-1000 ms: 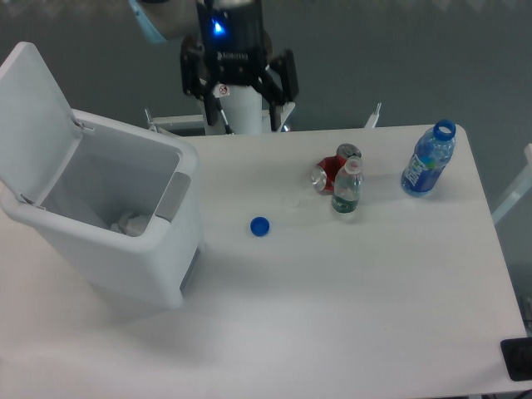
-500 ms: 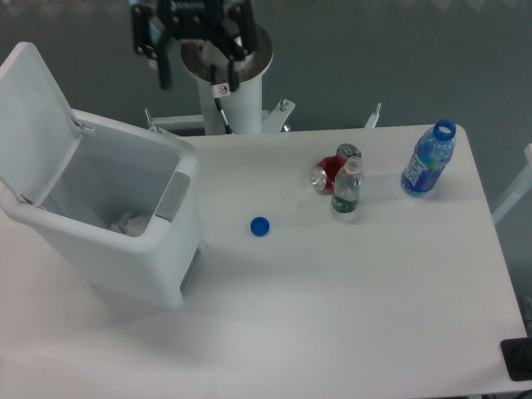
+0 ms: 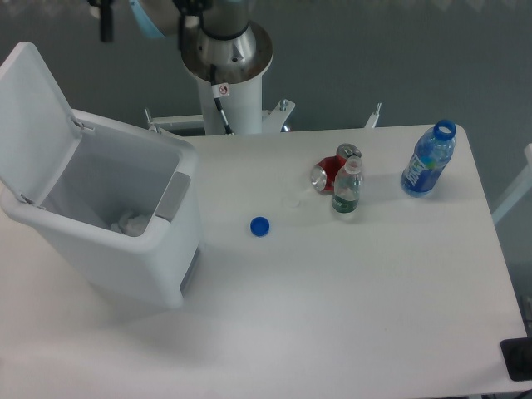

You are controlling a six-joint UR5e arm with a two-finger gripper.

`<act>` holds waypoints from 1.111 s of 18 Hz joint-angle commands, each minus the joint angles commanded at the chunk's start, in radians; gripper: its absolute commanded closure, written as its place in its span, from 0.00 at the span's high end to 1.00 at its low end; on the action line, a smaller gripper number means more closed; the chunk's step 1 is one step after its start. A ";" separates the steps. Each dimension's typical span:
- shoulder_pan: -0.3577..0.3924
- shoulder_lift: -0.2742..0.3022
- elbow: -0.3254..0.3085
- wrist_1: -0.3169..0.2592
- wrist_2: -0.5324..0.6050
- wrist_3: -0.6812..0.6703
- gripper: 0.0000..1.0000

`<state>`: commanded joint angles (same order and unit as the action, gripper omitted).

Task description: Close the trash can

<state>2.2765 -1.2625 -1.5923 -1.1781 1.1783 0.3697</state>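
1. The trash can (image 3: 125,241) stands on the left part of the white table (image 3: 349,316), its lid (image 3: 33,116) swung up and back on the hinge, so the mouth is wide open.
2. Inside, at the bottom, lies some crumpled pale rubbish (image 3: 129,222); I cannot tell what it is.
3. A grey latch tab (image 3: 173,196) sits on the right rim.
4. Right of the can, apart from it, a blue bottle cap (image 3: 260,226) lies on the table.
5. Further right, a small clear bottle (image 3: 347,191) stands just beside a crushed red can (image 3: 332,170).
6. A blue bottle (image 3: 428,160), uncapped, stands near the far right edge.
7. The gripper (image 3: 105,18) is almost cut off at the top edge, above the lid; it is fully open and holds nothing.
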 joint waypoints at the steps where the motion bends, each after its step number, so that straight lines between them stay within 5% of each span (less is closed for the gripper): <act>1: -0.011 0.000 0.002 0.000 -0.012 0.000 1.00; 8: -0.051 -0.002 0.003 0.035 -0.161 0.009 1.00; 20: -0.167 -0.012 -0.044 0.038 -0.226 0.000 1.00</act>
<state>2.1093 -1.2748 -1.6367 -1.1398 0.9526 0.3697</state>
